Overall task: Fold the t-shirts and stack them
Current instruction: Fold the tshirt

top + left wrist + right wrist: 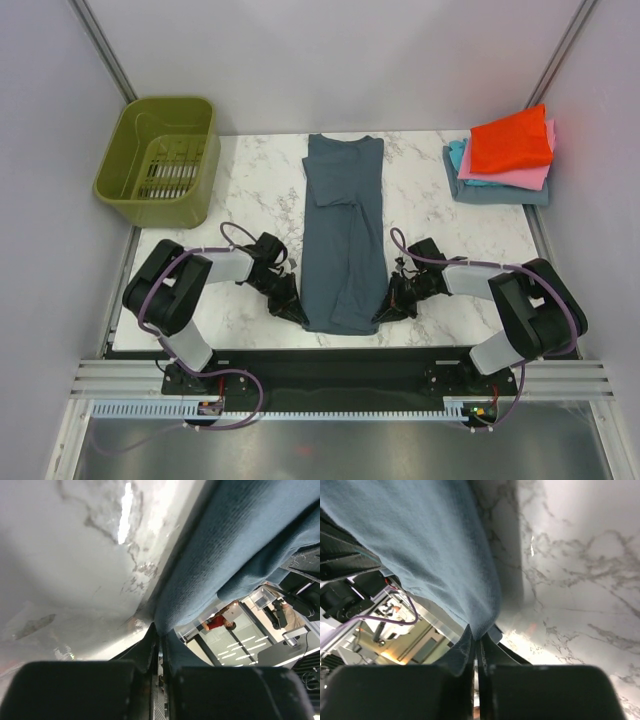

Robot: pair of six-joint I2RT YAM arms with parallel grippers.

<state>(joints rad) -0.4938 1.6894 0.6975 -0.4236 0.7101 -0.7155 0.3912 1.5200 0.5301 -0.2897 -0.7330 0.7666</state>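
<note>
The left gripper (291,303) is pressed together on the near-left corner of the slate blue-grey t-shirt (345,225), and the right gripper (391,302) pinches the near-right corner the same way. Each wrist view shows cloth caught between closed fingertips.

The shirt lies in the middle of the marble table (250,190) as a narrow strip with its sides already folded in. Its long axis runs straight from near to far, with the collar at the far end and the hem at the near edge between the two arms. The cloth stretches away from both grippers toward the far side, and each arm is equally close to its own corner. I judge the next fold to be a carry of the hem along that axis toward the collar.

At the far right, well apart, sits the folded stack (505,160) of red-orange on pink on teal. The olive-green basket (160,160) stands at the far left.
</note>
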